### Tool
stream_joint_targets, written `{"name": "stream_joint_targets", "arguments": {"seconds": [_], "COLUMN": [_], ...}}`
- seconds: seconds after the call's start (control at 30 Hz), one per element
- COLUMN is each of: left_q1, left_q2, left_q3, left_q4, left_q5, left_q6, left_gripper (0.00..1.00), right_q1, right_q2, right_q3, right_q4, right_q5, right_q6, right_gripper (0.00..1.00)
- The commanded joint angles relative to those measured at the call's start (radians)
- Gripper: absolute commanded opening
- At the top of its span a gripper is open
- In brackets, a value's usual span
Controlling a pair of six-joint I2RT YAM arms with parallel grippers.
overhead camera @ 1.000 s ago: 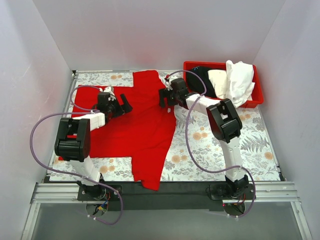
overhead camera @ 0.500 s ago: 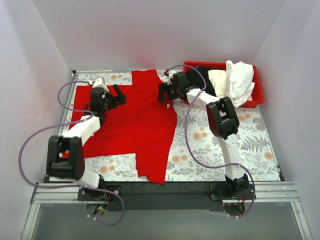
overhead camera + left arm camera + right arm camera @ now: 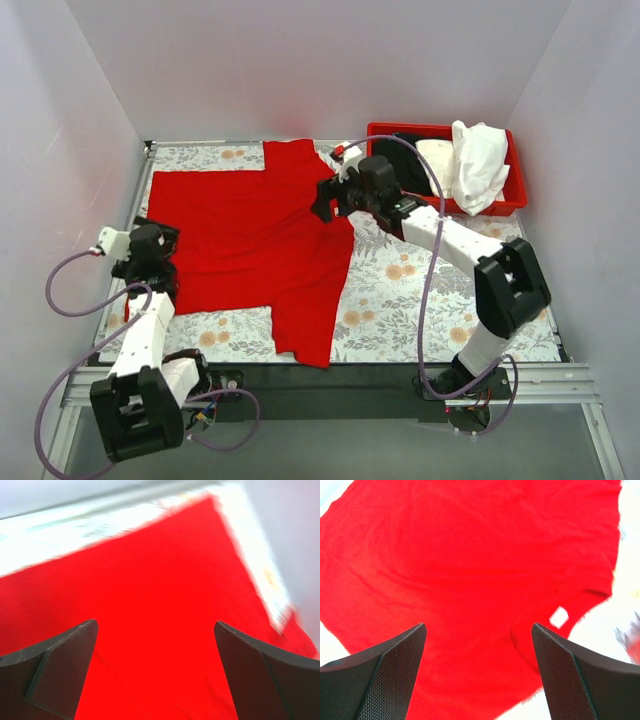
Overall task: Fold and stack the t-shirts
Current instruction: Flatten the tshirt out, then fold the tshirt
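Note:
The bright red t-shirt (image 3: 250,235) lies spread flat on the flowered table, one sleeve hanging toward the front edge. It fills the left wrist view (image 3: 155,570) and the right wrist view (image 3: 470,555), where its white neck label (image 3: 559,616) shows. My left gripper (image 3: 158,240) is open and empty over the shirt's left edge (image 3: 155,625). My right gripper (image 3: 322,200) is open and empty well above the shirt's right edge, near the neck (image 3: 478,625). A white shirt (image 3: 478,165), a cream one (image 3: 435,155) and a black one (image 3: 400,150) lie heaped in the bin.
A rigid red plastic bin (image 3: 512,205) stands at the back right and holds the other shirts. White walls close in the table on three sides. Flowered table cloth (image 3: 440,290) shows to the right of the red shirt.
My left arm has drawn back from the shirt's upper left to its left edge, near the wall. The shirt's left part now lies flat. My right gripper stayed near the neck.

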Motion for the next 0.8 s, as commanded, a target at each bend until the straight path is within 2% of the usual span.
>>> {"name": "stream_joint_targets", "arguments": {"seconds": [0.0,0.07,0.23,0.37,0.43,0.53,0.77], "left_q1": [0.151,0.228,0.314,0.348,0.350,0.366,0.490], "left_q2": [0.078,0.065,-0.023,-0.027,-0.056,-0.080,0.015], "left_q3": [-0.013,-0.016,-0.065,-0.091,-0.094,-0.117,-0.096], "left_q4": [-0.096,-0.131,-0.205,-0.272,-0.321,-0.315,-0.268], "left_q5": [0.047,0.069,-0.017,-0.039,-0.103,-0.114,-0.051], "left_q6": [-0.119,-0.143,-0.206,-0.264,-0.303,-0.318,-0.304], "left_gripper": [0.94,0.94,0.94,0.93,0.92,0.91,0.84], "right_q1": [0.002,0.002,0.000,0.000,0.000,-0.001,-0.021], "right_q2": [-0.123,-0.177,-0.197,-0.176,-0.171,-0.176,-0.234], "right_q3": [-0.095,-0.127,-0.115,-0.101,-0.100,-0.103,-0.127], "right_q4": [0.037,0.035,0.012,0.006,0.005,0.005,0.003], "right_q5": [0.055,0.097,0.130,0.113,0.104,0.095,0.089], "right_q6": [0.016,0.009,-0.007,-0.007,-0.004,-0.002,-0.005], "right_gripper": [0.78,0.79,0.80,0.80,0.80,0.80,0.80]}}
